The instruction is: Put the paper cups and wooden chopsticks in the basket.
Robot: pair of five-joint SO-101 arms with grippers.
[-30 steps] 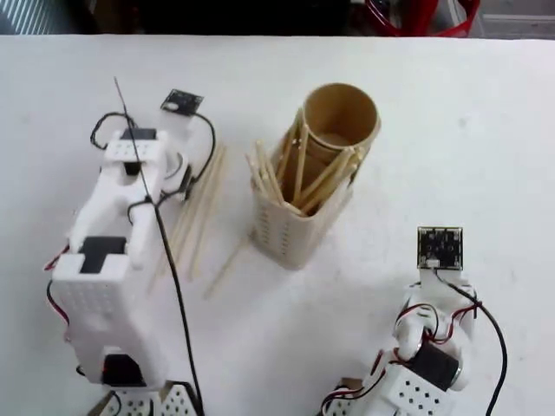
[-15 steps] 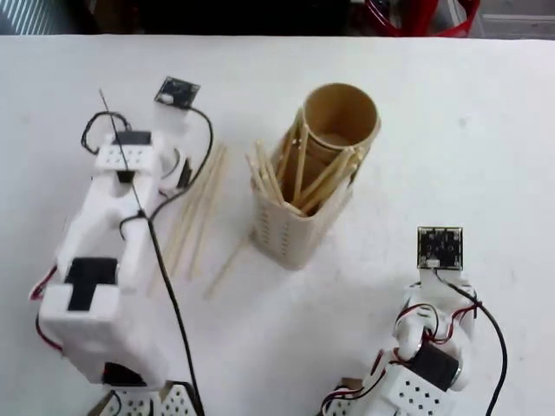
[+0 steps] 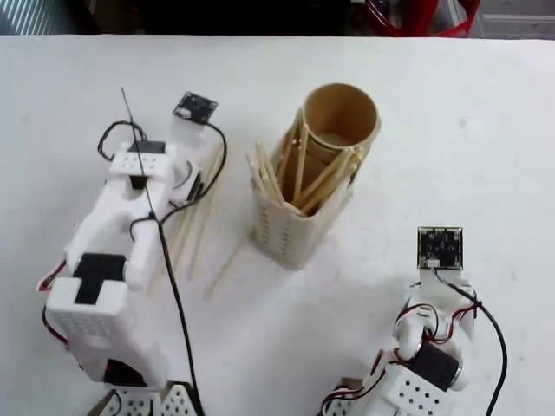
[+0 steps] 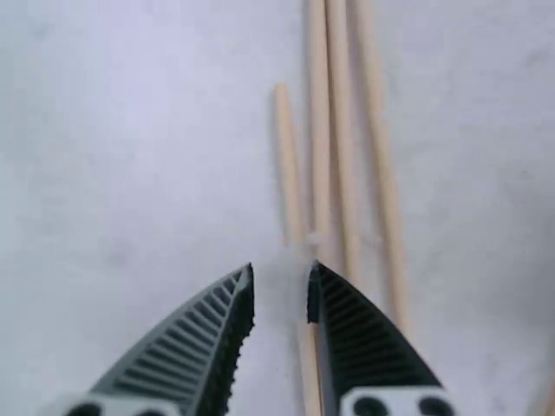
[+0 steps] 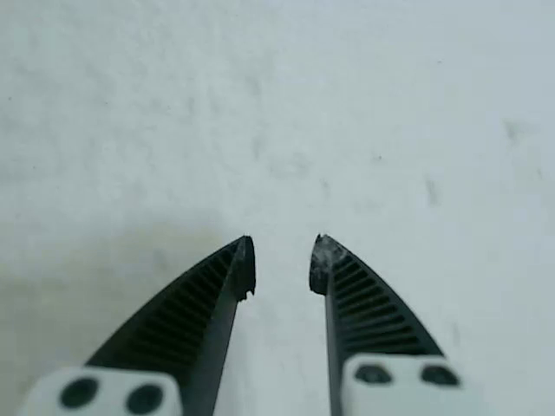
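Note:
A perforated cream basket [image 3: 290,230] stands mid-table, holding a paper cup [image 3: 340,108] and several wooden chopsticks [image 3: 299,169] that lean against the cup. More loose chopsticks [image 3: 201,217] lie on the table left of the basket, and a single one [image 3: 227,264] lies nearer its base. My left arm [image 3: 130,217] hangs over the loose ones. The left gripper [image 4: 279,290] is open by a narrow gap just above the table, with the chopsticks [image 4: 334,130] lying ahead and one passing under a finger. My right gripper [image 5: 282,260] is open over bare table, holding nothing.
The right arm [image 3: 434,321] sits folded at the front right, well away from the basket. A black cable [image 3: 165,251] runs along the left arm. White tabletop stretches to the right of and behind the basket.
The left arm swung a little left and away, then came back right over the loose chopsticks. The right arm and basket have not moved.

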